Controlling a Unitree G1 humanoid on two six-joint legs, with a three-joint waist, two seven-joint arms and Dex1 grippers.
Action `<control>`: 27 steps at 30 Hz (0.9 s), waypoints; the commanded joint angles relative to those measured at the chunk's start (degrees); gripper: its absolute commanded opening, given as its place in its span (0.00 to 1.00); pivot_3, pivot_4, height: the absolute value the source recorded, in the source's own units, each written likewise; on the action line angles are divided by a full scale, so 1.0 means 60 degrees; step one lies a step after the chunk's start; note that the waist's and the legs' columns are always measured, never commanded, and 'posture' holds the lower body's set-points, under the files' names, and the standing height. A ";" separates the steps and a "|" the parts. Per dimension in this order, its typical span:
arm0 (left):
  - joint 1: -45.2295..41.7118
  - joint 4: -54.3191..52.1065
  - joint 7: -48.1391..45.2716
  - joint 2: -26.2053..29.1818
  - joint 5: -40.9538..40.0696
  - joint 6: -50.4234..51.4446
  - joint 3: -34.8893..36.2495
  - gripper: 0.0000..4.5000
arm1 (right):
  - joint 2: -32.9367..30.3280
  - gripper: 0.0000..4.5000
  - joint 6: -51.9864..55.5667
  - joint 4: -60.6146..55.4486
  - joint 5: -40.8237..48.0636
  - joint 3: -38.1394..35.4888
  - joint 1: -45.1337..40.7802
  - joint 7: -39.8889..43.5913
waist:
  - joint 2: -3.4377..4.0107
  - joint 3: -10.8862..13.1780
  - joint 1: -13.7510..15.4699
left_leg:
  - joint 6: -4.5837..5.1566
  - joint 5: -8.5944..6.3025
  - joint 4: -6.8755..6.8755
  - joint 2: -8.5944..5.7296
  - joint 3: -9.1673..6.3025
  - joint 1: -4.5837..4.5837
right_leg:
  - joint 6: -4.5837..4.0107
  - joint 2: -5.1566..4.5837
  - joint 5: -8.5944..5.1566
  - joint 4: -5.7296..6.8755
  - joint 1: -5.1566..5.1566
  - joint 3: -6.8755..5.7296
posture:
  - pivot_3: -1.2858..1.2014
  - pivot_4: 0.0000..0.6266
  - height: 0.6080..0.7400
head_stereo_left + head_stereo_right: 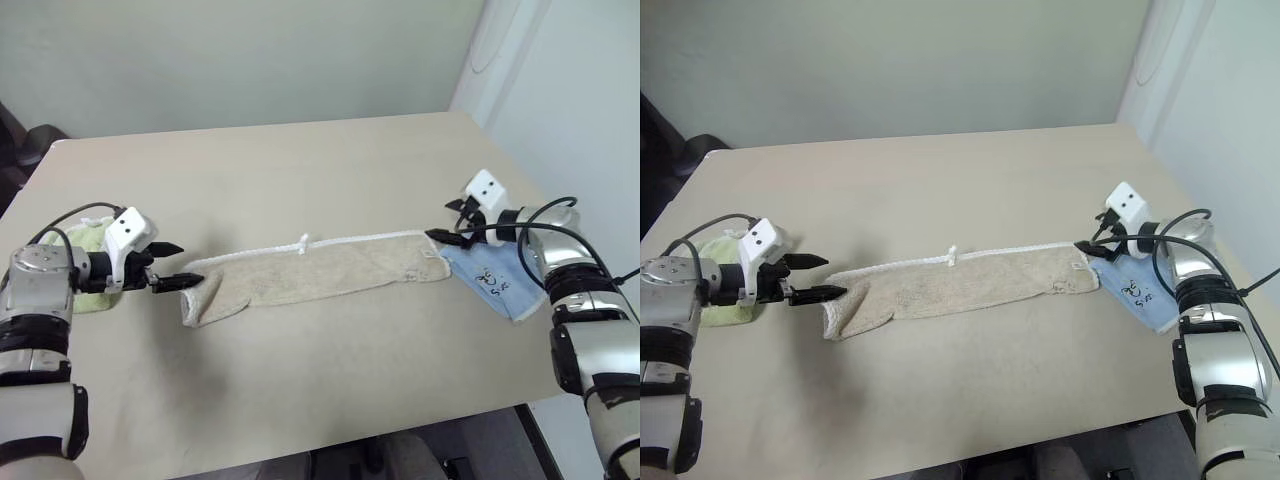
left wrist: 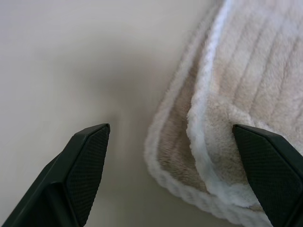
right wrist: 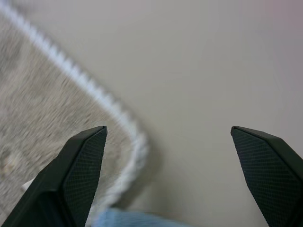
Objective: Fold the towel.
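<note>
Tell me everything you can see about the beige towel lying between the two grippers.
The beige towel is terry cloth with white corded edging and a small white loop on its far edge. It lies flat on the table as a long, narrow strip, folded lengthwise. Its left end is doubled into layers and sits at the open left gripper. Its right end lies beside a light blue towel, near the open right gripper. Neither gripper holds it.
</note>
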 commanded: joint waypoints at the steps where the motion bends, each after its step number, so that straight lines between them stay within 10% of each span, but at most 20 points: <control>1: -0.0299 0.0428 0.1026 0.0221 -0.0135 -0.0473 0.0733 1.00 | -0.0462 1.00 0.1542 -0.2439 0.1099 -0.0893 0.0732 0.0194 | -0.0002 0.0000 0.0024 | -0.0001 0.0001 -0.0001 0.0000 -0.0001 0.0000 | 0.0003 0.0001 -0.0003 -0.0001 0.0002 -0.0002 | 0.52 0.24 1.00; 8: -0.0782 0.0052 0.2366 -0.0346 -0.1434 0.0515 0.2271 1.00 | -0.0480 1.00 0.8259 -0.8523 0.4576 -0.2754 0.3420 -0.0862 | -0.0021 0.0004 0.0057 | -0.0017 0.0017 0.0003 -0.0010 0.0010 0.0001 | 0.0104 0.0004 -0.0067 -0.0010 0.0023 -0.0002 | 0.52 0.24 1.00; 16: 0.0869 -0.4208 0.2344 -0.1427 -0.3330 0.2477 0.2890 1.00 | 0.2323 1.00 1.4076 -1.0942 0.6259 -0.6075 0.4032 -0.4567 | -0.0055 0.0010 -0.0014 | -0.0003 0.0028 0.0046 -0.0009 0.0019 0.0003 | 0.0123 0.0012 -0.0071 -0.0010 0.0038 0.0000 | 0.52 0.24 1.00; 27: 0.2623 -0.8392 0.2561 -0.2206 -0.4783 0.4432 0.2263 1.00 | 0.4380 1.00 1.4974 -1.0723 0.7469 -0.7973 0.4830 -0.7712 | -0.0055 0.0010 0.0063 | -0.0017 0.0009 0.0028 -0.0003 0.0003 0.0003 | 0.0132 0.0012 -0.0071 0.0001 0.0023 0.0005 | 0.52 0.24 1.00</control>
